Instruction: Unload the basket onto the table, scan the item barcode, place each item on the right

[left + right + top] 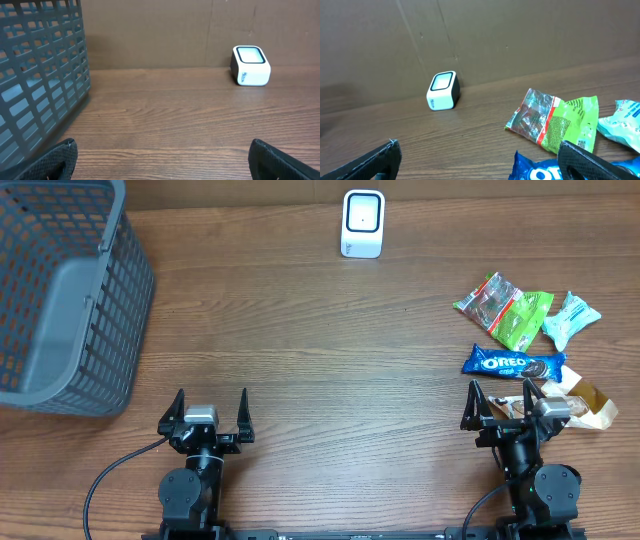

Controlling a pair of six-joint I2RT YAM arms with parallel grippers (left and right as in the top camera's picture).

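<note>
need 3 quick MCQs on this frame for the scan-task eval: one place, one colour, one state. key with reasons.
1. Where does the scanner stand?
A. near left corner
B. far side, about mid-width
C. near right corner

2. What colour is the Oreo pack?
A. blue
B. green
C. red

3. How do the left gripper and right gripper stand?
A. both shut
B. left open, right shut on the pack
C. both open, gripping nothing

Key:
1 B: the overhead view shows it at the far edge, roughly midway between the arms.
2 A: its wrapper is blue with white lettering.
3 C: in the overhead and wrist views, each gripper's fingers are spread wide and nothing is clamped between them.
</note>
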